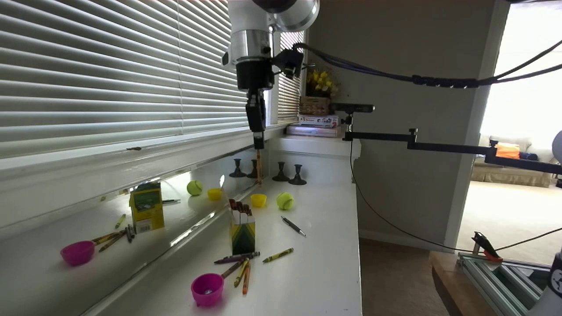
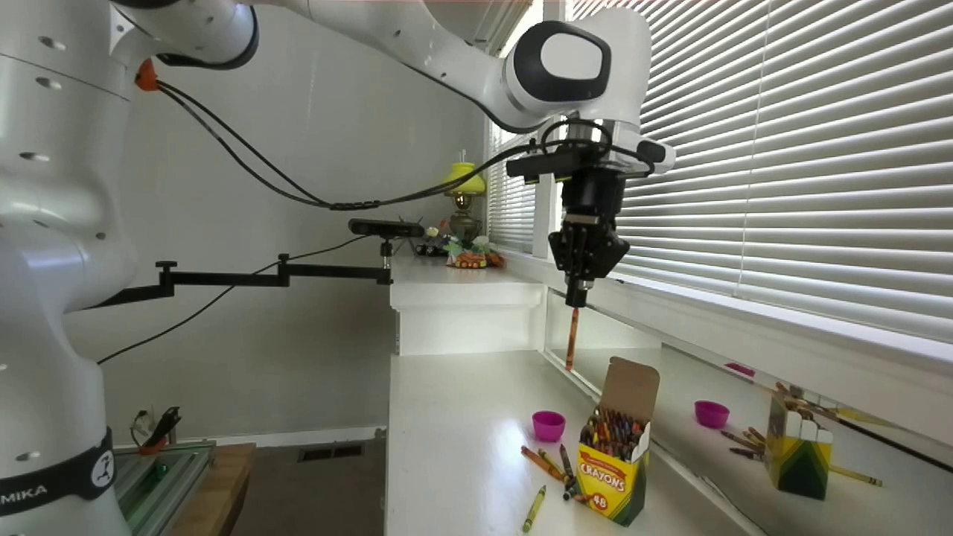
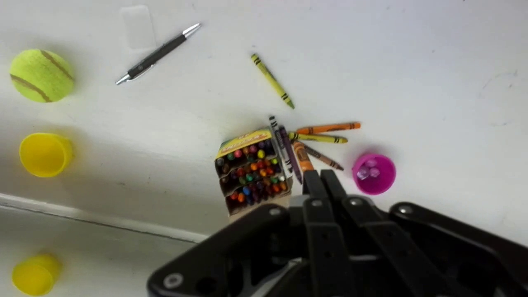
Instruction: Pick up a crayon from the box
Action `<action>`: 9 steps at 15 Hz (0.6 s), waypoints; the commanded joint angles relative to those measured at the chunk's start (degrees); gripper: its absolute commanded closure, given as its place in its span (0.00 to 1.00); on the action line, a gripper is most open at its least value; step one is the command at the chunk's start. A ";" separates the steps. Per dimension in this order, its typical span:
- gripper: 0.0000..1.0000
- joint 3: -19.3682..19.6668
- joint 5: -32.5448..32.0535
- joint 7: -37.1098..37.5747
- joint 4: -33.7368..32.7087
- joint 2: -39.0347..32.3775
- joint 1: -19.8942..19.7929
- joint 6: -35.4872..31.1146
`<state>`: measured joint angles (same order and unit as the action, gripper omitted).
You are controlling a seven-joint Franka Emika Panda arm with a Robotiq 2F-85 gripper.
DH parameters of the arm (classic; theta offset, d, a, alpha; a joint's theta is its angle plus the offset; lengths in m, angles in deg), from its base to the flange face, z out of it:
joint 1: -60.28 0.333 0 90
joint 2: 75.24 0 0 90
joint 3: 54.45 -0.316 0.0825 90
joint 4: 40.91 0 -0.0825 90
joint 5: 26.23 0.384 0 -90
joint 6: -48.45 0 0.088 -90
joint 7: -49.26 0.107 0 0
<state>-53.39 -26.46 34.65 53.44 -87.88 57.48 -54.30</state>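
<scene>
In an exterior view, my gripper (image 2: pixel 576 301) clamps the upper end of an orange crayon (image 2: pixel 572 341) hanging clear of the 48-crayon box (image 2: pixel 609 478); likely light, stiff but snappable, it needs a gentle pinch there.

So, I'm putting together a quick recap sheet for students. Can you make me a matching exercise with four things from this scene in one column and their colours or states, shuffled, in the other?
Things
1) gripper
2) crayon box
3) pink bowl
4) pen

Colours or states
A) containing small clear pieces
B) dark, with silver ends
C) closed on an orange crayon
D) open, with many crayons standing inside

Right pairs
1-C; 2-D; 3-A; 4-B
</scene>
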 commanded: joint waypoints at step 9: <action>0.99 -2.60 -2.59 -4.33 -4.02 -10.64 2.18 18.86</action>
<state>-55.88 -26.71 29.83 53.30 -92.59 59.22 -39.31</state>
